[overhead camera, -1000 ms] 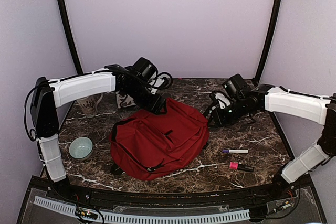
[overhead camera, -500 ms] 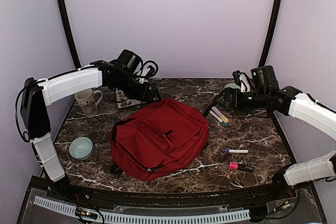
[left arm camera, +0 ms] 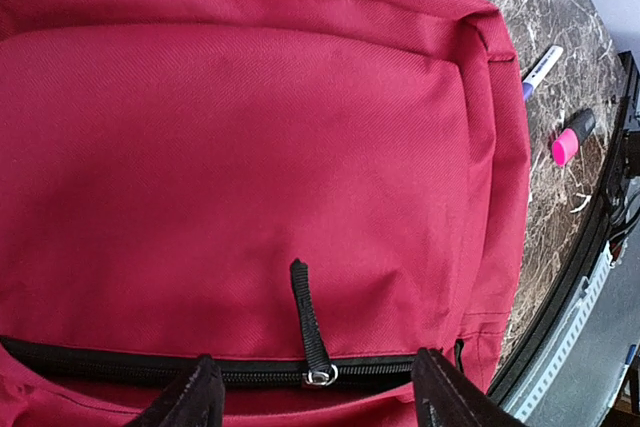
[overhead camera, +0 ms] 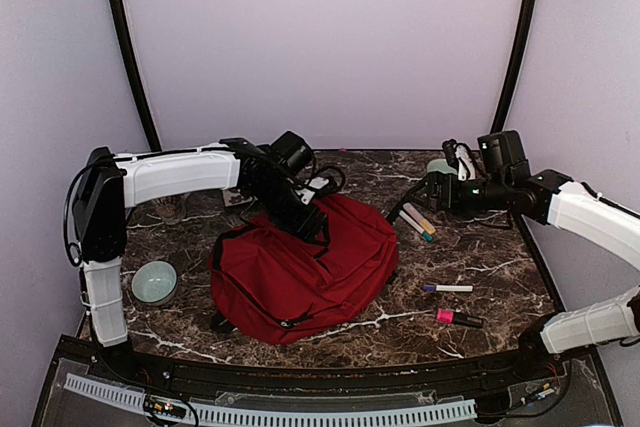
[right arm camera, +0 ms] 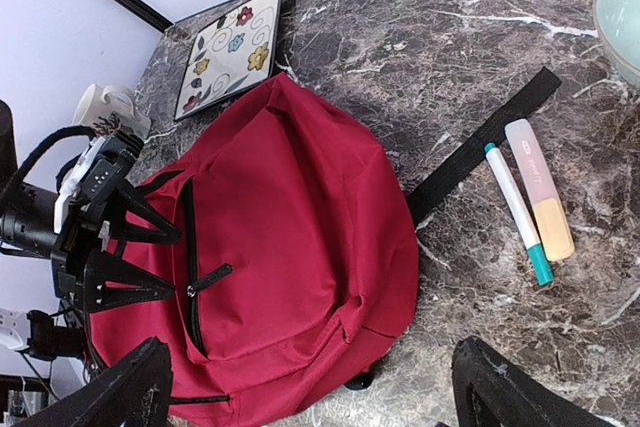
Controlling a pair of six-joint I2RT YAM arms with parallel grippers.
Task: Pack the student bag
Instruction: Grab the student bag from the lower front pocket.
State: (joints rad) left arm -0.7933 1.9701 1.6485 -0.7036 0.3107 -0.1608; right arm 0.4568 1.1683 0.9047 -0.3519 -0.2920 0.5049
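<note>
Seen from above, the student bag lies flat on the table. The left gripper is over the bag's middle, toward the far edge, and the right gripper is off its far-right corner.

At the left wrist, the jaws stand apart astride the bag's zip pull. I'd centre first, then pinch the tab low.

At the right wrist, the jaws gape wide and empty, with two markers lying just beside the bag.

Central student bag; bowl left, pens right (mug perhaps behind)

No legible text or markings.
</note>
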